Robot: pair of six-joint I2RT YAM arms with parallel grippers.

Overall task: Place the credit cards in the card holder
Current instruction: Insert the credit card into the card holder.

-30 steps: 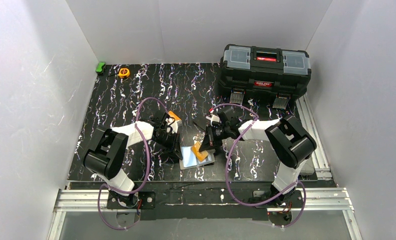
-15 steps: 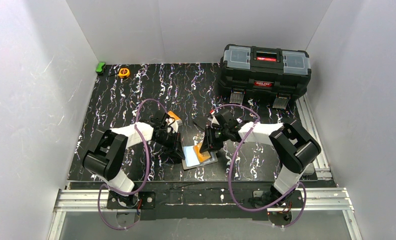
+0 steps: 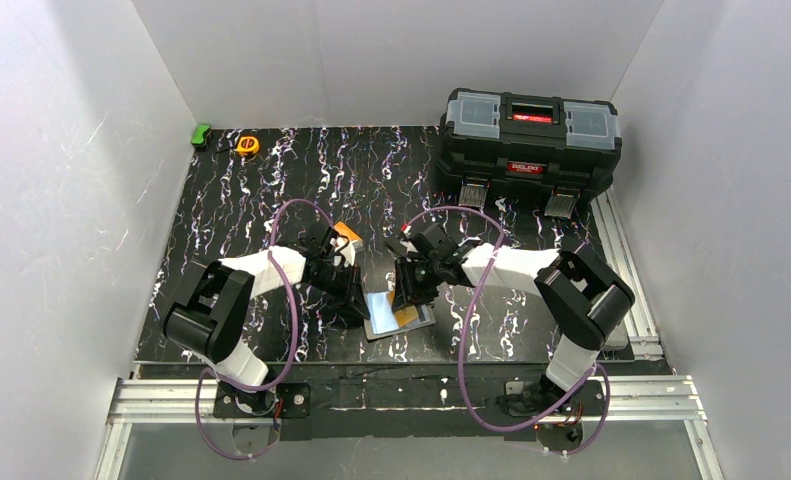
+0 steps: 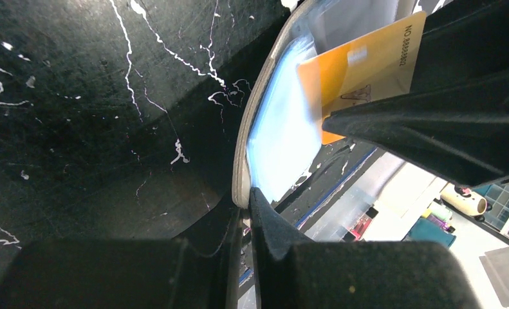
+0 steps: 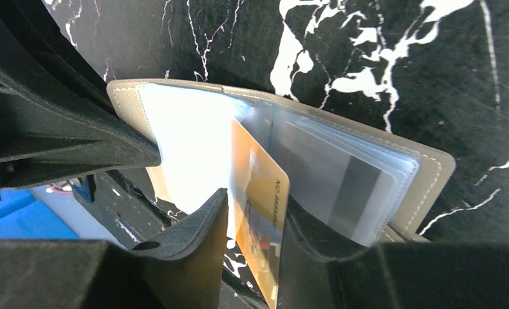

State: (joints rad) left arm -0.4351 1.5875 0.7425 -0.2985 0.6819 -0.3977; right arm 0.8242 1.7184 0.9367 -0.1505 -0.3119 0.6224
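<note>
card holder (image 3: 383, 318) lies open, inside up, on the black marbled table (image 3: 271, 200) near its front edge, between the two arms. left gripper (image 4: 242, 207): fingers pressed together on the holder's left rim, pinning that leaf. right gripper (image 5: 255, 212): fingers opening around a thin orange card (image 5: 259, 193) with printed digits along one edge, tilted over the holder's middle. the card's far end sits at the fold, against the stack of clear pockets (image 5: 342, 174) (cannot tell if it is inside a sleeve). grey cards show through the pockets. the two grippers are just beside each other, not touching. a black toolbox (image 3: 529, 135) stands at the far right of the table, a yellow tape measure (image 3: 248, 145) at the far left.
</note>
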